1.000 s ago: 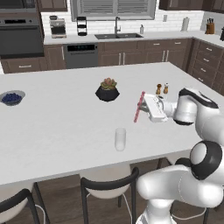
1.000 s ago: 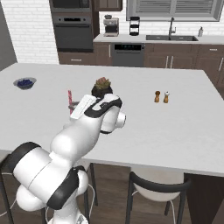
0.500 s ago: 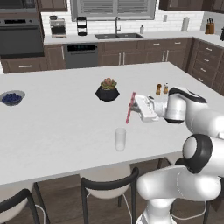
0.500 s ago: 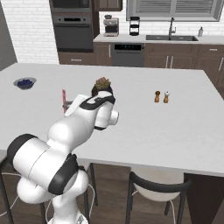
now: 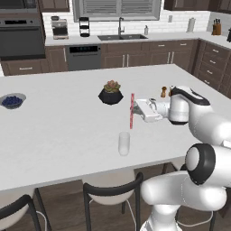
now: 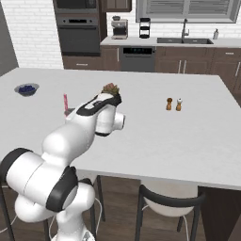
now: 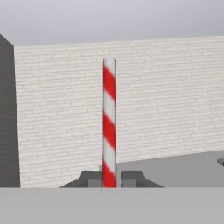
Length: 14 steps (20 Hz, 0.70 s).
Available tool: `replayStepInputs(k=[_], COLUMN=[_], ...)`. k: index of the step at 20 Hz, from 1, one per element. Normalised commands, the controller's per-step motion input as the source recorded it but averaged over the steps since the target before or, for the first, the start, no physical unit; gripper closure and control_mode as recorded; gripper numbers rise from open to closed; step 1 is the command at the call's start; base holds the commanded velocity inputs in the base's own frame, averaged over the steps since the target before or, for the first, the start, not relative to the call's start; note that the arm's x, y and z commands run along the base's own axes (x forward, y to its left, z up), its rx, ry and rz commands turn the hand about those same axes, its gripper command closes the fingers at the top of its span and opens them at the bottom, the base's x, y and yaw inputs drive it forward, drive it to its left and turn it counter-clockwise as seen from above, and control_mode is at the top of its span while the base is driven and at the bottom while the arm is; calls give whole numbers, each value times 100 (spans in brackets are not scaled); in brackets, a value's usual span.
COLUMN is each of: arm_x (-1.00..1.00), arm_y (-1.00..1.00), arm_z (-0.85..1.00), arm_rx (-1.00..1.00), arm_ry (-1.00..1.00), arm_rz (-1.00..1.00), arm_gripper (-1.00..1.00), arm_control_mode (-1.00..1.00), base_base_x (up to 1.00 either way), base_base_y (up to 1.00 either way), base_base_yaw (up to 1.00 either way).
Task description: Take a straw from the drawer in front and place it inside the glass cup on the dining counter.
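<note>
My gripper (image 5: pixel 136 111) is shut on a red-and-white striped straw (image 5: pixel 132 110), holding it upright over the white dining counter (image 5: pixel 58 131). The straw's lower end hangs just above and slightly right of the clear glass cup (image 5: pixel 124 143), which stands near the counter's front edge. In the hand view the straw (image 7: pixel 109 118) rises straight up between the two dark fingertips (image 7: pixel 91 178), with the gripper (image 7: pixel 109 179) clamped about its middle. In the right base view the straw (image 6: pixel 65 101) pokes up past my arm. The drawer is out of view.
A black plant pot (image 5: pixel 111 93) stands behind the straw. A grey bowl of dark blue berries (image 5: pixel 12 100) sits at the far left. Two small shakers (image 6: pixel 173 104) stand right of centre. Stools (image 5: pixel 110 194) line the counter's front edge.
The arm has swung left across the counter, carrying the straw from beside the shakers to just above the glass; the straw now stands more upright.
</note>
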Motion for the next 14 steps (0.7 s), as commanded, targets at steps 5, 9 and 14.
replayStepInputs(k=[5,9,14], arm_x=[0,1,20], arm_y=[-6,-5,0], arm_z=[-13,-21,-12], arm_rx=[0,0,0], arm_ry=[0,-1,0], arm_rz=[0,0,0], arm_gripper=[100,100,100], arm_control_mode=[-100,-100,-100], base_base_x=[0,0,0], base_base_y=[0,0,0], base_base_yaw=[0,0,0])
